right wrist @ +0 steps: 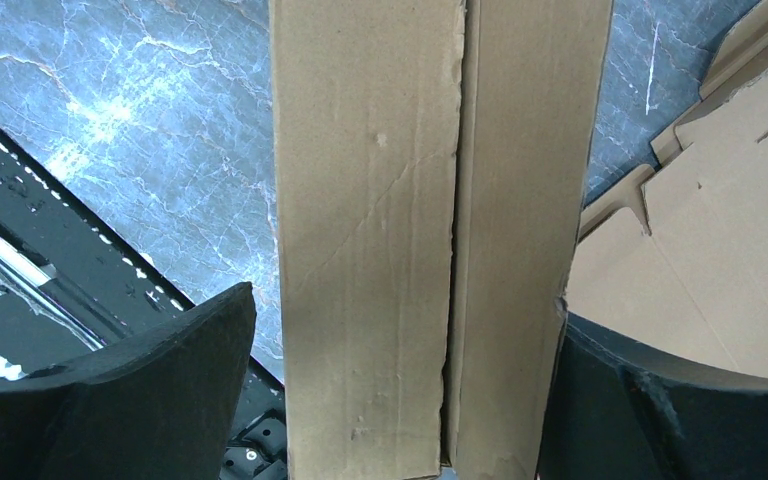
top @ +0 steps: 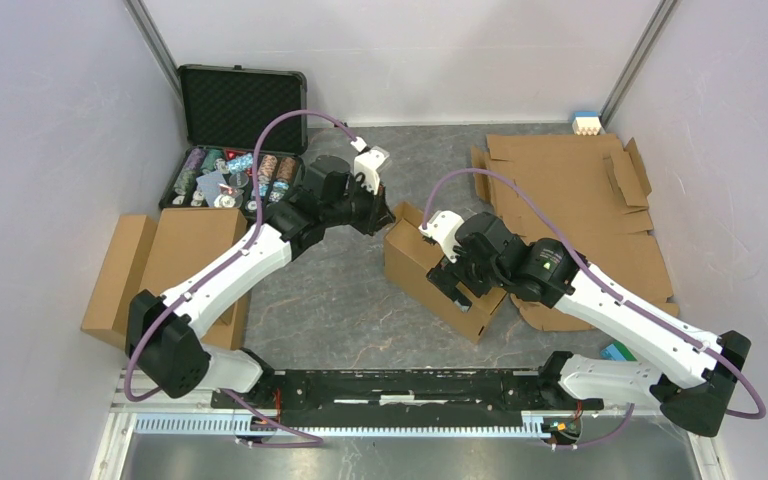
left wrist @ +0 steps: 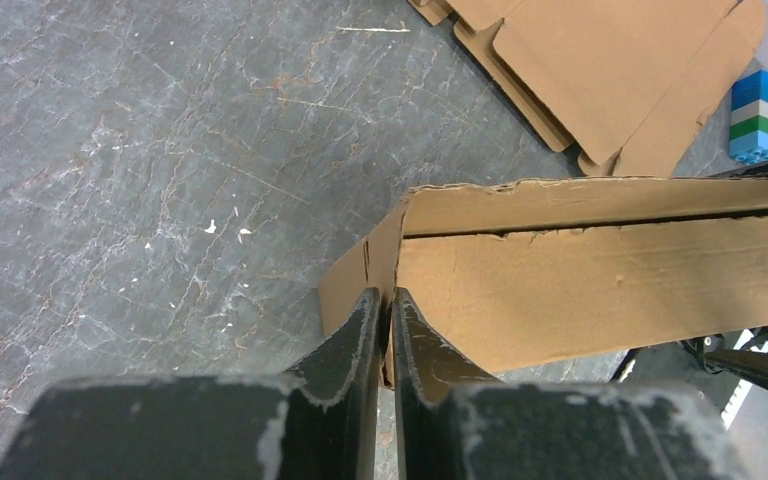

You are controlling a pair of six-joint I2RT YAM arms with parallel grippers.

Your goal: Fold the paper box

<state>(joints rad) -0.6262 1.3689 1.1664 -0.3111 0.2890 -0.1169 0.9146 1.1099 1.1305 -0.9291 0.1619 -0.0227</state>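
Observation:
The paper box (top: pixel 415 262) is a brown cardboard shape, partly folded, standing on the grey table between the two arms. My left gripper (top: pixel 388 222) reaches its far left corner. In the left wrist view the left gripper (left wrist: pixel 388 298) is pinched shut on a thin upright wall of the box (left wrist: pixel 580 290). My right gripper (top: pixel 457 285) comes in from the right. In the right wrist view the right gripper (right wrist: pixel 405 305) stands wide open astride the box (right wrist: pixel 370 200). Its right finger (right wrist: pixel 610 400) touches the box edge, and its left finger (right wrist: pixel 160 380) stands a little apart.
An open black case of poker chips (top: pixel 240 150) sits at the back left. Folded cardboard boxes (top: pixel 170 265) lie at the left. Flat cardboard sheets (top: pixel 580 200) cover the right side. A coloured block (top: pixel 587 124) stands at the back right, also visible as the block (left wrist: pixel 765 115).

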